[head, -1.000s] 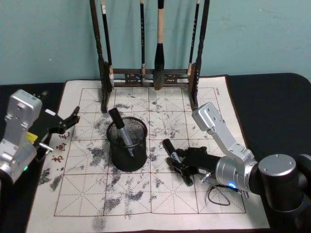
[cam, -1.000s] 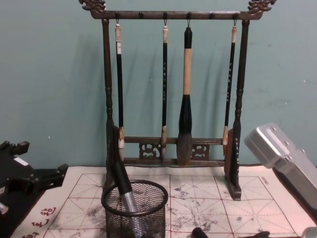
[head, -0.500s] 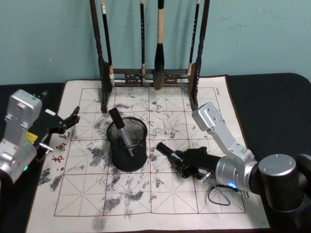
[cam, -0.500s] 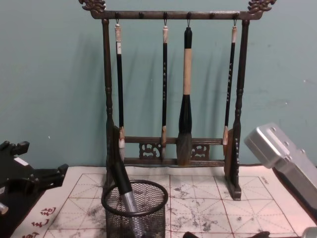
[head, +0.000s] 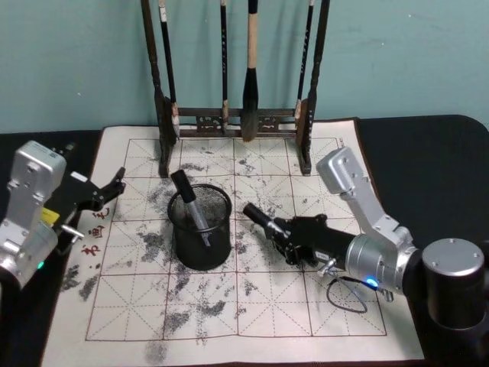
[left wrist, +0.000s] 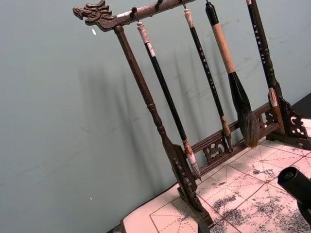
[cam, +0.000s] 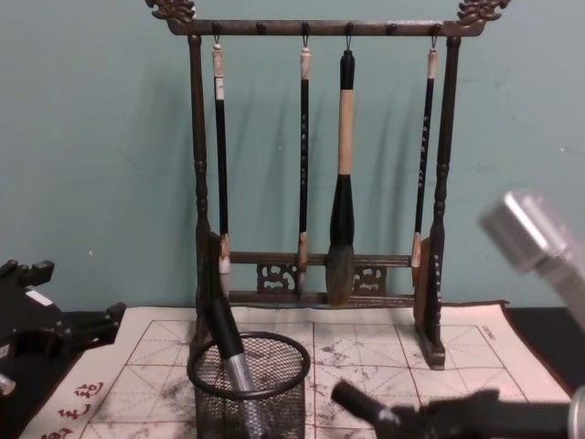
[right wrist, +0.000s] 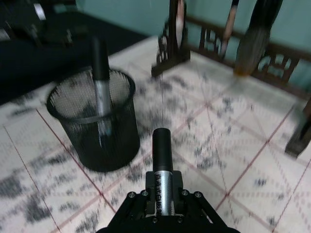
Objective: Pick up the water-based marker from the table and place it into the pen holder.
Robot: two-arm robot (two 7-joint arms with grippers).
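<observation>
My right gripper [head: 293,236] is shut on the water-based marker [head: 262,219], a black and silver pen held off the mat with its black end toward the pen holder [head: 200,246]. From the right wrist, the marker [right wrist: 162,162] sticks out of the gripper [right wrist: 163,198] toward the black mesh pen holder [right wrist: 104,143], a short gap away. Another marker [head: 188,202] leans inside the holder. In the chest view the held marker [cam: 359,401] sits just right of the holder [cam: 249,407]. My left gripper [head: 105,195] rests open at the mat's left edge.
A tall dark wooden brush rack [head: 164,130] with several hanging brushes stands behind the holder, and again in the left wrist view [left wrist: 160,131]. The white ink-stained mat [head: 260,306] lies on the black table [head: 428,145], with open mat in front of the holder.
My right gripper has lifted the marker off the mat and carried it left and up toward the pen holder. The left arm has not moved.
</observation>
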